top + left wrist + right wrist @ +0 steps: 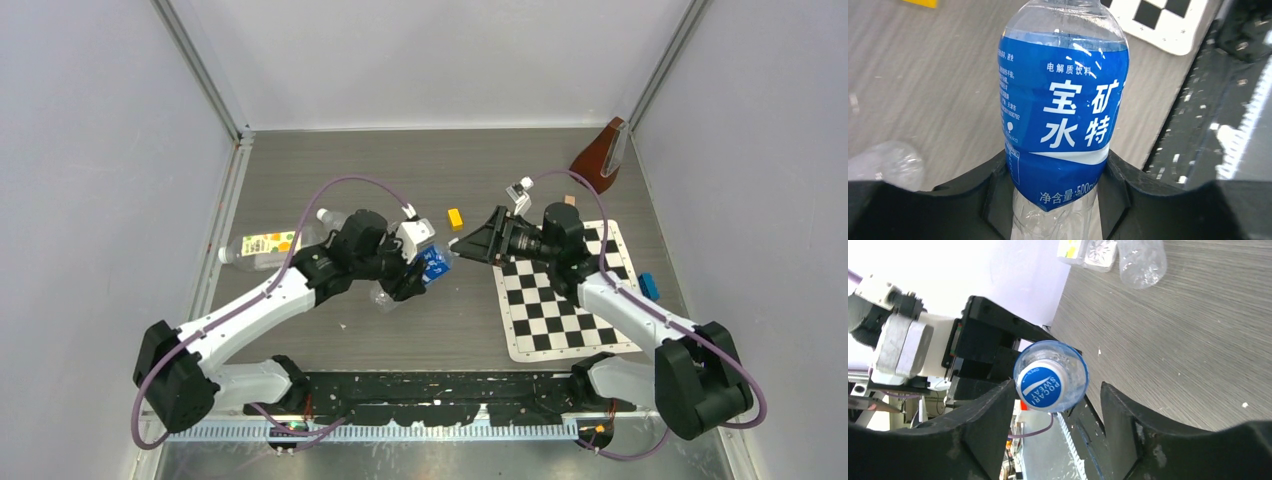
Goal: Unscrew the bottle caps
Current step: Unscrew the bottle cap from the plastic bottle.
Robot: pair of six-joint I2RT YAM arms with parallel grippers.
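Checkerboard mat (560, 300) on table (400, 170) right, blue block (650, 286) beside its right edge; yellow block (455, 217) centre; brown object (598, 160) far-right corner.

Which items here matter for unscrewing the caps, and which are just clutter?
Job in hand: blue-labelled bottle, its cap, yellow-labelled bottle, clear bottle.
Lying about: yellow block, blue block, checkered mat.

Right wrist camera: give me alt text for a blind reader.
A blue-and-white bottle cap faces the camera between the right gripper's open black fingers. Behind it, the left gripper holds the blue-labelled bottle above the grey wood-grain table.
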